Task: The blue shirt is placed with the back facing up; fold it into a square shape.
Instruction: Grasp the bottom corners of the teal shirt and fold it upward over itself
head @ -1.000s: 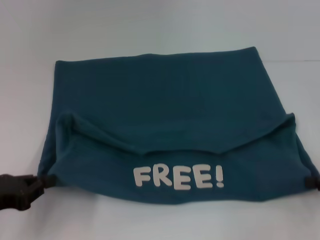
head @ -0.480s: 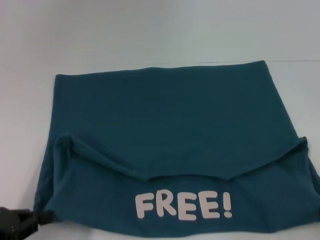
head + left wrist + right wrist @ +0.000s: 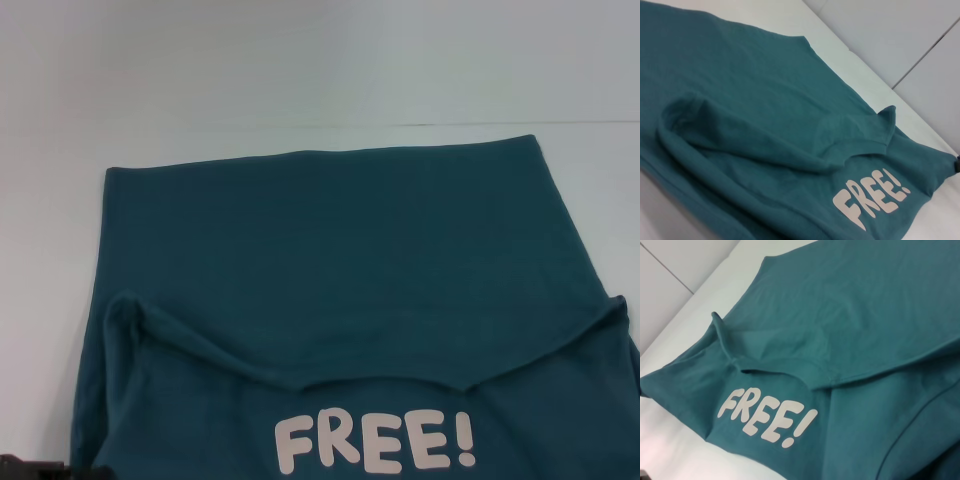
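Note:
The blue shirt (image 3: 330, 250) lies spread on the white table, plain back up. Its near part is folded back, so the white "FREE!" lettering (image 3: 375, 445) faces up at the bottom of the head view. That flap is lifted and pulled taut at both near corners. Only a dark sliver of my left gripper (image 3: 20, 466) shows, at the flap's left corner. My right gripper is out of the head view. It appears in the left wrist view as a dark tip (image 3: 957, 165) pinching the flap's other corner. The shirt (image 3: 865, 315) fills the right wrist view.
The white table (image 3: 300, 70) stretches beyond the shirt's far hem, with a seam (image 3: 560, 124) across it at the back. Bare table strips run along the shirt's left and right sides.
The shirt and its lettered flap have slid toward me, lower in the head view. Both grippers moved toward me with the corners: the left is nearly out of frame, the right has left it.

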Motion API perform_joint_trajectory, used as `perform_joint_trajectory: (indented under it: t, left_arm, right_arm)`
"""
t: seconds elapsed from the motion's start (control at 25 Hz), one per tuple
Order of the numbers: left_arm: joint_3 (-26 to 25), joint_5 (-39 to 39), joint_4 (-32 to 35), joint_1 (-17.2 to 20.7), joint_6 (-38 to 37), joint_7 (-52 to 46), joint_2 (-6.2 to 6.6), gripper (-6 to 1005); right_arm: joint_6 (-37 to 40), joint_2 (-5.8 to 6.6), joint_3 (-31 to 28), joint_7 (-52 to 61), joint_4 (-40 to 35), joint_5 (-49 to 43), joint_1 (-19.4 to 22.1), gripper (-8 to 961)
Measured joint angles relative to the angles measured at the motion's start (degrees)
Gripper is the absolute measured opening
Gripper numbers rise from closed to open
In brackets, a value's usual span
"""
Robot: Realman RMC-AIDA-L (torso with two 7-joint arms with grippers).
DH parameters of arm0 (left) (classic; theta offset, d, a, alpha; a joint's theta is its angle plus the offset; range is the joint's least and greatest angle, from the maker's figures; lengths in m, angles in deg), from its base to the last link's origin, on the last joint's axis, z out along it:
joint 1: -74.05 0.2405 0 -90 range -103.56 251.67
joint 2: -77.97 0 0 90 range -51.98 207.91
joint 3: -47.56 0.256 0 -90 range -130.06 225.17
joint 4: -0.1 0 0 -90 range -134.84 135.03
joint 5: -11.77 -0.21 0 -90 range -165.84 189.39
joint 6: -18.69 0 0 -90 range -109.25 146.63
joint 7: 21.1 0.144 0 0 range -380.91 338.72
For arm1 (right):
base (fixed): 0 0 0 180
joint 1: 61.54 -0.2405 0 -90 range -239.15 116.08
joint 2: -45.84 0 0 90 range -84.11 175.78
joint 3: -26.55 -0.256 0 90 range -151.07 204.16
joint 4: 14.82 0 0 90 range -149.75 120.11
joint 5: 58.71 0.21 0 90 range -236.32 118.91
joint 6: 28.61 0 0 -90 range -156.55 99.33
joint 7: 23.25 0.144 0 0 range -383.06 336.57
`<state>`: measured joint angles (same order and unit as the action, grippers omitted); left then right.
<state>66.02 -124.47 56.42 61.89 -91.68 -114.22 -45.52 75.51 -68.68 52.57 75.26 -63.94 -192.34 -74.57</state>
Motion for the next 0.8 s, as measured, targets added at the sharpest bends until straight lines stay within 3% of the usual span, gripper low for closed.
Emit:
perform_joint_trajectory:
  t: [0.36,0.6,0.8]
  left_arm:
    - [-3.3,-0.2,0.8,-0.3,-2.2,-0.3,0.58,14]
    - [-9.3,1.4,-0.8,-6.4,-1.2,-2.2,2.73,14]
    - [-11.3,4.0,-5.1,-13.4,5.4,-4.9,4.65,14]
  right_arm:
    - [0.9,0.22,-2.2,0.4,0.1,-1.0,-0.7,25]
    - [0.2,1.28,-7.1,0.6,0.8,-0.8,-5.8,26]
    - [-4.9,1.95,-9.4,0.7,2.6,-0.7,-12.1,25]
